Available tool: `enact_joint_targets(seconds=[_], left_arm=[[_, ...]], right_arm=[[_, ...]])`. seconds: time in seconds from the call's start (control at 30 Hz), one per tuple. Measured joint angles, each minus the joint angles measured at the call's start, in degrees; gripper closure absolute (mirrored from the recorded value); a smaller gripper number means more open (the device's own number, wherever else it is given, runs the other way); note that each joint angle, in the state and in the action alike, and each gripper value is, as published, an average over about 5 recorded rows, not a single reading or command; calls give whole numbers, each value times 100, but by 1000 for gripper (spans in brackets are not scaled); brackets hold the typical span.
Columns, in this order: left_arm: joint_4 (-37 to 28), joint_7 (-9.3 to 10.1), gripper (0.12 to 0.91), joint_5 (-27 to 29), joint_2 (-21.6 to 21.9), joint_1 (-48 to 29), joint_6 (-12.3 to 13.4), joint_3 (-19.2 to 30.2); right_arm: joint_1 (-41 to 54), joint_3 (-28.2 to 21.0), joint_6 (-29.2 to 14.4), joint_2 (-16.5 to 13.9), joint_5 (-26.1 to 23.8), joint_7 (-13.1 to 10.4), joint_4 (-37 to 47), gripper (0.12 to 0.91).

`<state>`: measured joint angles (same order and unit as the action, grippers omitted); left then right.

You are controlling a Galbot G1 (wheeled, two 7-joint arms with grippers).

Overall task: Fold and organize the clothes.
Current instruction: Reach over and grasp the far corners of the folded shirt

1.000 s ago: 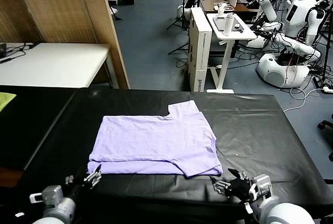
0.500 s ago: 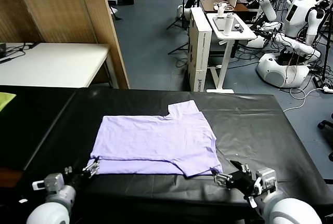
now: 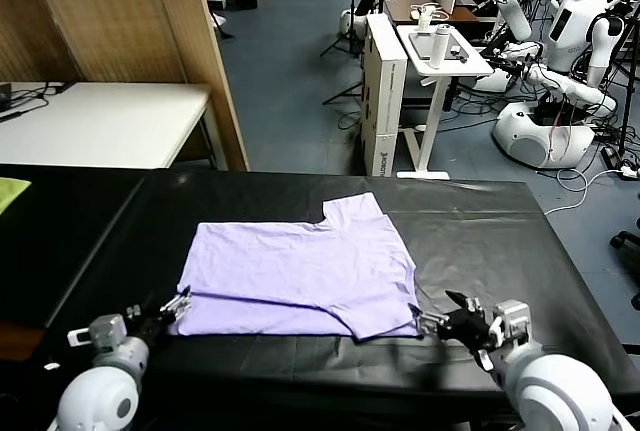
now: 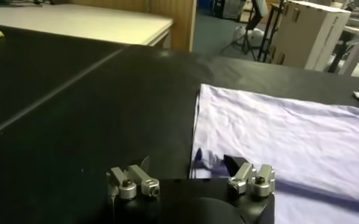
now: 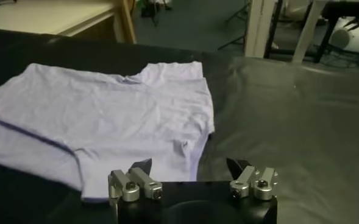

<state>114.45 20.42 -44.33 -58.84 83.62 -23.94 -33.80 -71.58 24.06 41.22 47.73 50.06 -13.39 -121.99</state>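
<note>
Item: pale lavender short-sleeved T-shirt of thin wrinkled fabric (image 3: 300, 276), one pc only.
Location: mid tabletop, a bit nearer the front edge than the back; well apart from left & right edges.
Support: black cloth-covered tabletop (image 3: 500, 241).
Condition: lies flat, already doubled over once. Two layers show along the front hem, lower layer peeking out w/ a darker fold line. One sleeve sticks out toward the back edge.
Print: not visible in these views; side w/ print can't be told.
Left tool (image 3: 178, 304): low at the shirt's front-left corner, fingers apart. Left wrist view shows one fingertip (image 4: 235, 164) over the hem edge, the other off the cloth on bare tabletop. Nothing clamped yet.
Right tool (image 3: 432, 323): raised at the shirt's front-right corner, just beside the hem, fingers apart. Right wrist view shows one tip over the fabric, the other over bare tabletop; no grip yet.
Done so far (est.): first fold, shirt roughly rectangular, edges fairly squared.
Left to do (est.): pinch both front corners, carry them over for at least one more fold, tuck the sleeve, then tidy or place the bundle. Roughly mid-task.
Risk (est.): thin fabric, tools may catch one layer only & pull the fold apart.
Other: yellow-green cloth scrap (image 3: 10, 191) at far left edge, untouched, not part of job.
</note>
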Motion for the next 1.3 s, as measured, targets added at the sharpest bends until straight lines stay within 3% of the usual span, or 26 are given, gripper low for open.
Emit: enact_joint_targets(seconds=[0.3,0.6,0.93,1.3], left_arm=[[-216,-5,123,-108,-33,-461,-70,108],[-765,-100,123,-187,120,-1372,-152,436],[-1478,-672,123,-92,177,-2231,-306,765],[-2184,-707,123,-205,266,-3075,-582,1176]], right_arm=[[1364,-718,-377,209,-21,249,1044,118],[2586,-1576,-647,608,-273,439,2279,118],[3506,-2175,-436,1193,-367,364,3360,118],[4215,-2484,-195,1704,-539,318,4317,118]])
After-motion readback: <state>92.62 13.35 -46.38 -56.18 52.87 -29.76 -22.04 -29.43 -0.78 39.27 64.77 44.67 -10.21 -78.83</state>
